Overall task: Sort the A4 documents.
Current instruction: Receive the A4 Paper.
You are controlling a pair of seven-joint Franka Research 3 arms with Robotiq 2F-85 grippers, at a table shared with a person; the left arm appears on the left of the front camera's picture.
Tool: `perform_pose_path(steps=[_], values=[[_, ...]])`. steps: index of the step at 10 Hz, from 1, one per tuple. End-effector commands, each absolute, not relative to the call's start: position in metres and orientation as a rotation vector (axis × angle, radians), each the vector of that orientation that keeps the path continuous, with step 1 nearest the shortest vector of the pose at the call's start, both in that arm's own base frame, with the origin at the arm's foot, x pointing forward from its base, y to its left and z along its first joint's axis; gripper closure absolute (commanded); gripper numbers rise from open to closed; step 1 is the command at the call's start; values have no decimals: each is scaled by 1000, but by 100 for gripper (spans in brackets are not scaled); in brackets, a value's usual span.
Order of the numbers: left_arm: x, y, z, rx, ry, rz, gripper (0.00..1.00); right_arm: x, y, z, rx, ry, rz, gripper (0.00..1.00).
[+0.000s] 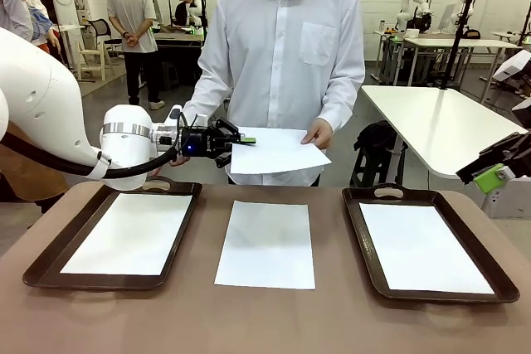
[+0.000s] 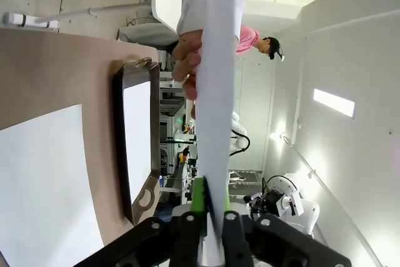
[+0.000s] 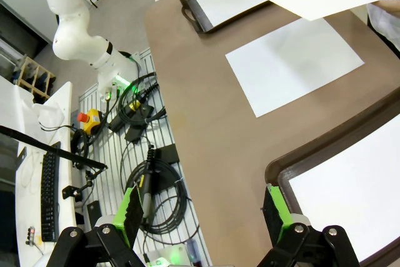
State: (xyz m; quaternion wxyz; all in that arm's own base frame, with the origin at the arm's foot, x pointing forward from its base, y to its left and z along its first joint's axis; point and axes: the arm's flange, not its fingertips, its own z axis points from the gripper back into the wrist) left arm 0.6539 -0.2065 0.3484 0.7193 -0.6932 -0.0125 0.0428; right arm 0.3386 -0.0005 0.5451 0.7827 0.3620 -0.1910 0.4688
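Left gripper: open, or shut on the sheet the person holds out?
Shut on the sheet: the left gripper pinches its edge between the green pads, while the person's hand holds the opposite side.

- Right gripper: right edge of the front view; body cut off by the frame.
- Held sheet: edge-on down the middle of the left wrist view, covering part of the person's hand; its face cannot be seen here.
- Middle sheet: lower left of the same view, running off the left and bottom edges.
- Right tray: lower right of the right wrist view, cut by two edges.
- Left tray: top of that view, far end cut off.
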Motion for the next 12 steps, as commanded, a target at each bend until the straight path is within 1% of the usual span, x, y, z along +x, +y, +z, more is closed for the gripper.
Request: perform_pose_path(steps=[1,7,9,10,12], values=[[648,-207,350,-1520,-63,76,100,339,0,545,789,-417,1016,0],[647,-205,352,-1514,-66,66,100,339,0,545,789,-417,1016,0],[644,-200,360,-1518,-21,-32,100,339,0,545,789,-417,1016,0],[653,-206,351,-1528,-38,78,100,339,0,545,789,-417,1016,0],[653,-206,351,-1528,-38,78,100,339,0,545,789,-417,1016,0]])
